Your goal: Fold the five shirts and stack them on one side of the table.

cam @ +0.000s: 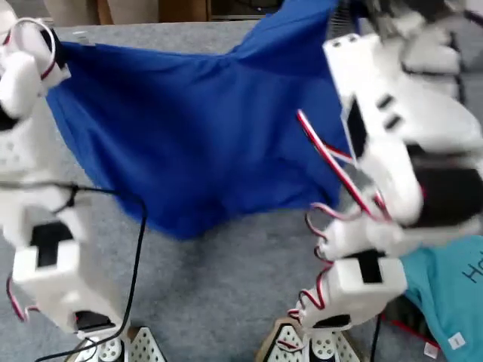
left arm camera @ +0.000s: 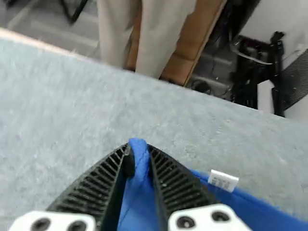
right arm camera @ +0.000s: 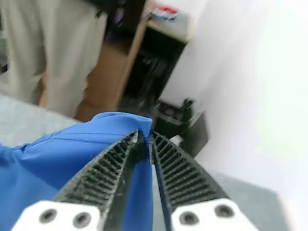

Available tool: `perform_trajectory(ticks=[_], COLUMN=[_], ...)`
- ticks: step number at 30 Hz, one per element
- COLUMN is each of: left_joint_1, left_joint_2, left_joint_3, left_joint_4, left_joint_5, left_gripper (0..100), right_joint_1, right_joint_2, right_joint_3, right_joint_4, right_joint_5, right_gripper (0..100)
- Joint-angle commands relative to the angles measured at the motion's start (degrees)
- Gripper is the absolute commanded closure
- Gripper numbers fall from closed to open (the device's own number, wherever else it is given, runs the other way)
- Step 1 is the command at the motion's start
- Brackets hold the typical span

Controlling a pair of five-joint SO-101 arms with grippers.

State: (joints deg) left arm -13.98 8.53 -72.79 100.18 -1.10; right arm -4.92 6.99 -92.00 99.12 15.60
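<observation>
At the near edge of the counter (cam: 219, 294), the two arms' bases are standing side by side. A teal shirt (cam: 445, 286) is lying crumpled at the near right corner, with a small white label (cam: 455, 341) showing on it, and the right arm's body is covering its inner side. A black cable (cam: 139, 249) is trailing down from the left arm toward the near edge. Red and white wires (cam: 332, 162) are looping along the right arm.

Past these, a blue shirt (cam: 204, 128) is hanging spread across the middle of the counter, stretched between both arms. Its lower edge is sagging toward the counter's centre. The right arm is standing in front of the shirt's right side and hiding part of it.

Toward the far left corner, the left tool (left arm camera: 139, 154) is pinching a fold of the blue cloth, its ribbed fingers nearly closed on it, and a white tag (left arm camera: 222, 180) is sticking out of the fabric just beside it. By the far edge on the right, the right tool (right arm camera: 144, 137) is likewise clamping a raised corner of the blue shirt between almost closed fingers.
</observation>
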Motion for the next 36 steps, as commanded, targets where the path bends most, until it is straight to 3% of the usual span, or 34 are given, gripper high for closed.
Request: perform_trajectory(ticks=[1, 15, 19, 26, 36], left_joint_1=[1.5, 1.0, -4.0, -8.6, -9.1], left_joint_2=[-12.4, -36.3, -39.1, -41.2, -40.8], left_joint_3=[5.4, 17.4, 17.8, 17.9, 18.0], left_joint_4=[0.7, 0.7, 0.6, 0.6, 0.6], left_joint_5=[-2.4, -6.8, -8.6, -9.3, -9.1], left_gripper=[98, 98, 98, 98, 98], right_joint_1=[2.7, 6.9, 10.8, 11.2, 8.8], right_joint_2=[-6.5, -19.1, -21.1, -21.7, -22.1], right_joint_3=[-0.2, -0.1, -0.1, 0.9, 9.6], right_joint_4=[0.1, -1.8, -6.0, -11.8, -27.5], right_joint_5=[2.0, 8.0, 8.2, 14.3, 20.9], right_gripper=[99.4, 99.4, 99.4, 99.4, 99.4])
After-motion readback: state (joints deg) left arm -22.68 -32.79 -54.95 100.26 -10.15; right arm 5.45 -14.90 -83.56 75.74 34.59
